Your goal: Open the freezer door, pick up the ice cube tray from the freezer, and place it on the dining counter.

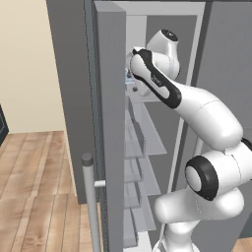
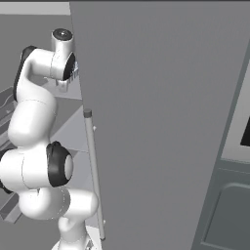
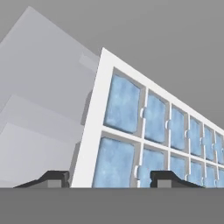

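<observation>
Inside the freezer (image 1: 162, 74), the pincer (image 3: 111, 180) straddles the near end of the ice cube tray (image 3: 148, 131) on an upper glass shelf (image 1: 147, 98); whether it pinches yet, I cannot tell.

One ice cube tray (image 3: 131, 131) with two rows of pale blue cubes visible, one freezer (image 1: 162, 59) holding at least four glass shelves (image 1: 147, 133), one open freezer door (image 1: 110, 123), two bar handles (image 1: 91, 197), one end effector (image 3: 109, 179).
</observation>
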### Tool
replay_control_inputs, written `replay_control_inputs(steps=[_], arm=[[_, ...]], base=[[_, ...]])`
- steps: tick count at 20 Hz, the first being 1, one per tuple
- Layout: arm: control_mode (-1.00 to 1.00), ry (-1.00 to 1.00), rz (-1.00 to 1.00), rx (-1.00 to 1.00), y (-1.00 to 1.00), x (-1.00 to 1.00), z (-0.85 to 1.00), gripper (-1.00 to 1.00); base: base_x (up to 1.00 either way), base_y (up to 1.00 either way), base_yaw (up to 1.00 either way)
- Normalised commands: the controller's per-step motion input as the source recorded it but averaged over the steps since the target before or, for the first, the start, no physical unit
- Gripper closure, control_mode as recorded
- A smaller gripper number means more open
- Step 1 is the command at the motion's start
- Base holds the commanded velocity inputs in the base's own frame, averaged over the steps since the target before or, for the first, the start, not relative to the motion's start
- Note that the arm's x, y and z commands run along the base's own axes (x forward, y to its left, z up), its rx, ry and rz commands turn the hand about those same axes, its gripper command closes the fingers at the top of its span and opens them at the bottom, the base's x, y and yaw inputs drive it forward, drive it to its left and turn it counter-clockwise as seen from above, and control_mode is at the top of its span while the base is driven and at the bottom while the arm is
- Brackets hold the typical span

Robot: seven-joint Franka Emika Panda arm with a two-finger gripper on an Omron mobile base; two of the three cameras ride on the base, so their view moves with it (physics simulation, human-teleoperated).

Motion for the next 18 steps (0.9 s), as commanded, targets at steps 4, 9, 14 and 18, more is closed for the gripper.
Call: replay_control_inputs(steps=[4, 9, 14, 18], arm=[[-1.0, 0.0, 0.0, 0.0, 0.0, 0.0, 0.0, 1.0], [-1.0, 0.0, 0.0, 0.0, 0.0, 0.0, 0.0, 1.0], [-1.0, -0.17, 0.0, 0.0, -0.08, -0.2, 0.07, 1.0], [-1.0, -0.32, 0.0, 0.0, -0.03, -0.37, 0.15, 1.0]], base=[[0.0, 0.0, 0.0], [0.0, 0.0, 0.0], [0.0, 0.0, 0.0], [0.0, 0.0, 0.0]])
